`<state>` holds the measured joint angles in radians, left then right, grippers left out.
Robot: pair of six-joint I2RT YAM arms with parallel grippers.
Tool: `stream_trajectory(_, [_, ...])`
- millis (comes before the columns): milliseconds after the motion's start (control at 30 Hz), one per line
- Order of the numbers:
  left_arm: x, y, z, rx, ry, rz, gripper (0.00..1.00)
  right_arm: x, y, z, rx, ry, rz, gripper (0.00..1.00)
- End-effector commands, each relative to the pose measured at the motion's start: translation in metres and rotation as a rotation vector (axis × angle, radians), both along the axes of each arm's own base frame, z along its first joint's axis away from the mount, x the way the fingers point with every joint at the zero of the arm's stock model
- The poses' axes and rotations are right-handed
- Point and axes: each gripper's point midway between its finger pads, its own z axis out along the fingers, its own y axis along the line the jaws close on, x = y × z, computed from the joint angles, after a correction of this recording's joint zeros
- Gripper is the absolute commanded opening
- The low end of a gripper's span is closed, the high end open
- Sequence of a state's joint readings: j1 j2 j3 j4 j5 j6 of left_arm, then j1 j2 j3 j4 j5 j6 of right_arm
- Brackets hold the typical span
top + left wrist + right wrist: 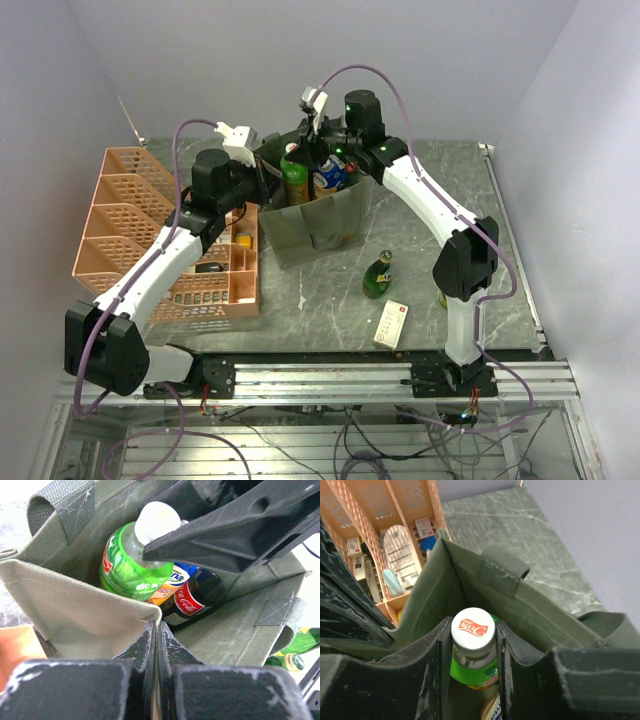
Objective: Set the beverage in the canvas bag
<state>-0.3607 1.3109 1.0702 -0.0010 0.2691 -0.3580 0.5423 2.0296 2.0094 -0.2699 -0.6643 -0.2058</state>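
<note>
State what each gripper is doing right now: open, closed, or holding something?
Left gripper: closed, pinching the canvas bag at its rim.
Right gripper: closed on the green bottle at its capped neck, inside the bag.

Bits out of sight
At the left wrist view's right edge a green glass bottle [306,640] is cut off; cola bottle [200,592] half hidden behind the canvas bag [75,610] wall; box [391,323] print unreadable.

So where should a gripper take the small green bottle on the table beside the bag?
Around the narrow neck of the small green bottle, just under its cap, coming down from above: it seems to stand upright, apart from the canvas bag.
</note>
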Motion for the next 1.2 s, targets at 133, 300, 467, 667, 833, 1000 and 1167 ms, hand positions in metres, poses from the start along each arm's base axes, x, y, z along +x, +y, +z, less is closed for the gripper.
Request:
stream_trajectory(133, [0.001,0.003,-0.009,0.004,0.026,-0.012,0.07,0.011,0.004,0.001,0.03,-0.075,-0.007,0.0])
stream_trajectory(300, [-0.001,-0.001,-0.009,-0.007,0.036,-0.045,0.07,0.017,0.007,-0.012,0.016,-0.068,-0.01,0.0])
stream_trajectory(467, [-0.001,-0.005,-0.013,-0.012,0.052,-0.06,0.07,0.022,0.007,-0.02,0.004,-0.08,-0.015,0.0])
stream_trajectory(667, [0.0,-0.006,-0.013,-0.012,0.058,-0.065,0.07,0.024,0.009,-0.032,-0.009,-0.071,-0.01,0.0])
stream_trajectory(833, [0.001,-0.007,-0.013,-0.019,0.056,-0.067,0.07,0.027,0.006,-0.048,-0.051,-0.083,-0.01,0.0])
stream_trajectory(1000, [0.0,-0.007,-0.011,-0.025,0.05,-0.068,0.07,0.023,0.003,-0.064,-0.081,-0.073,0.0,0.0])
stream_trajectory(1167, [0.0,-0.008,-0.008,-0.027,0.045,-0.071,0.07,0.021,0.001,-0.074,-0.111,-0.069,0.009,0.07])
